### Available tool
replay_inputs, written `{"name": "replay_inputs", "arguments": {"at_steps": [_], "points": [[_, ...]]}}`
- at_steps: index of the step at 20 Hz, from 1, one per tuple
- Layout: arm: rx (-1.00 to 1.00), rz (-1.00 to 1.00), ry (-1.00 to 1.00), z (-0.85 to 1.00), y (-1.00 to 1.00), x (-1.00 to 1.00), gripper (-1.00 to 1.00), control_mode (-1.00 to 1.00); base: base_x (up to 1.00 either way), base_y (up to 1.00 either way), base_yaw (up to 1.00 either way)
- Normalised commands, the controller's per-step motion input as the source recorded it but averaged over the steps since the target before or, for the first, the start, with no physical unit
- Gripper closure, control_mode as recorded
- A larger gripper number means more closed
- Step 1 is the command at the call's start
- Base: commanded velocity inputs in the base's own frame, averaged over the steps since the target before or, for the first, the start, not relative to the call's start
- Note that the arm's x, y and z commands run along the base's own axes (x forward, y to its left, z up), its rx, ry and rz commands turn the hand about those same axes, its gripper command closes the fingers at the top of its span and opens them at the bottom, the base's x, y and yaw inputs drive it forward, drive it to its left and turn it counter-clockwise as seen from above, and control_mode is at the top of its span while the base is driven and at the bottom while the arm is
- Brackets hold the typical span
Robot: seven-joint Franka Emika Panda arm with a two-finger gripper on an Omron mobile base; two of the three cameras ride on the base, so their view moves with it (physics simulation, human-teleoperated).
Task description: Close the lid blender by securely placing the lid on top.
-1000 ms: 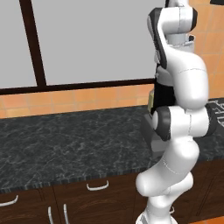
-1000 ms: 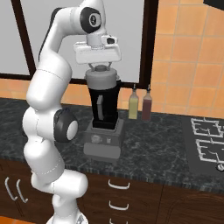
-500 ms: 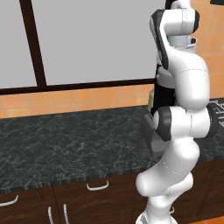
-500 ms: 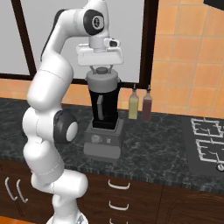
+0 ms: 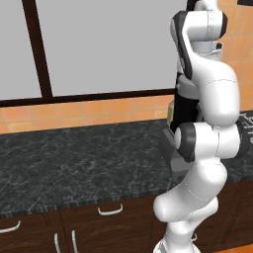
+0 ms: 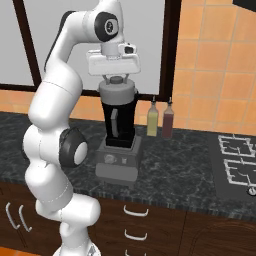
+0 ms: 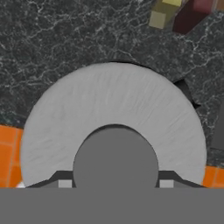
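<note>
The lid [image 6: 118, 91], judged light, rigid and smooth, is seated on the blender [image 6: 118, 135] jar, its central knob clasped between the end effector's [image 6: 116, 80] fingers, the best hold.

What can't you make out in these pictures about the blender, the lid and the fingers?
- Blender, left base view: mostly hidden behind the arm.
- Lid seating, right base view: too small to tell whether the rim is fully down.
- Fingers, hand view: cut off by the bottom edge; contact with the lid's knob unclear.
</note>
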Motion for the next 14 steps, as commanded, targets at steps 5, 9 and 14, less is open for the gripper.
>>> {"name": "replay_inputs", "arguments": {"at_steps": [5,9,14], "points": [[0.0,0.0,-0.03,0.19,0.02,0.05,1.0,-1.0,0.0,0.0,0.0],[0.01,0.0,-0.03,0.03,0.04,0.03,1.0,-1.0,0.0,0.0,0.0],[0.05,0.0,-0.11,-0.05,0.0,0.0,1.0,-1.0,0.0,0.0,0.0]]}}
